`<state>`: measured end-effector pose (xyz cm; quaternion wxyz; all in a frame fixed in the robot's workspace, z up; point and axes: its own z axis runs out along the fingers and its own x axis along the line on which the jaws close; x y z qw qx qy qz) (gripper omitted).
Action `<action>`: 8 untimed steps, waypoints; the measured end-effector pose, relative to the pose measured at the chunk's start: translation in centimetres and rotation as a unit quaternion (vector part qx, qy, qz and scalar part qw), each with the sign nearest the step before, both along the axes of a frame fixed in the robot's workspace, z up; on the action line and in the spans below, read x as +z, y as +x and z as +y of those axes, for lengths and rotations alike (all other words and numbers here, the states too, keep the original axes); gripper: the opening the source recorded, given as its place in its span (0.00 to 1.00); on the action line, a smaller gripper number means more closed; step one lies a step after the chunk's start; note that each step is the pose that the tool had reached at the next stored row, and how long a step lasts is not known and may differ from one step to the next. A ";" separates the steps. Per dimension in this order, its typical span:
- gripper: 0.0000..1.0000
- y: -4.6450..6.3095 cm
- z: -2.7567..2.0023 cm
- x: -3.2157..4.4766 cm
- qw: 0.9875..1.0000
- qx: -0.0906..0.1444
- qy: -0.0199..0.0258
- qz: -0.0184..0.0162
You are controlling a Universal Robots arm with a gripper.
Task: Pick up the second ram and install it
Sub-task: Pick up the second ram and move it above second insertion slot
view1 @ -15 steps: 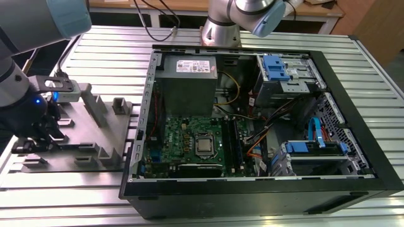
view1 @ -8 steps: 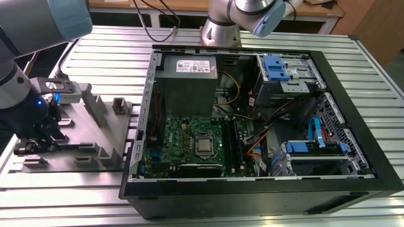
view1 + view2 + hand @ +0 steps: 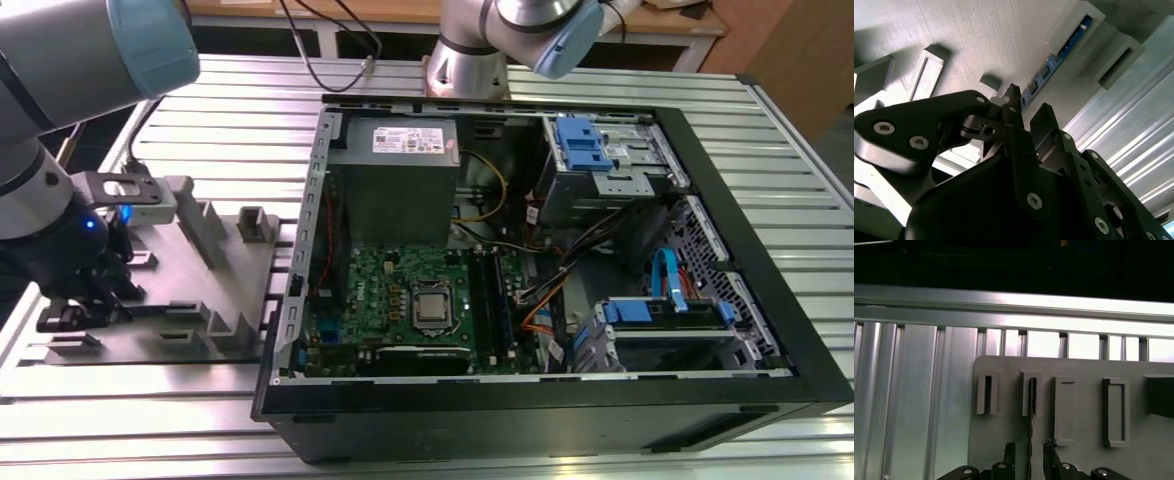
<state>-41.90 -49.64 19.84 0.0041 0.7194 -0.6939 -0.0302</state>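
Dark blue-green circuit board, the second ram [image 3: 1051,64], stood on edge in a raised slotted holder [image 3: 1083,56] of the grey fixture plate [image 3: 1089,405]. The plate lay on the ribbed aluminium table [image 3: 914,405], at the exterior view's left of the open computer case [image 3: 534,425]. In the first wrist view the stick appeared edge-on, as a thin dark line running between the fingers.

The gripper [image 3: 1029,447] was parted. One finger stood on each side of the stick with a gap visible on both sides, and it had hold of nothing.

Handling, as judged: the stick looked light, thin and stiff. Its smooth flat faces could slip under a weak pinch. The chips and the contact edge were judged fragile. The sound hold would be across the thickness on the two flat faces, near the upper edge and about mid-length, so that it hangs level.

Clearances: the holder walls sat close beside the stick, so little sideways play was judged available. Other raised holders stood near on the same plate. The room above the plate was open. The case wall rose between the plate and the motherboard [image 3: 400,300], and loose cables [image 3: 561,270] lay near the board.
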 end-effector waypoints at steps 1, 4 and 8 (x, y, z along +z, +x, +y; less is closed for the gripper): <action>0.33 0.0 0.00 -0.03 1.000 0.000 0.000 0.000; 0.33 0.0 0.00 -0.03 1.000 0.000 0.000 0.000; 0.32 0.0 0.00 -0.05 1.000 0.000 0.000 0.000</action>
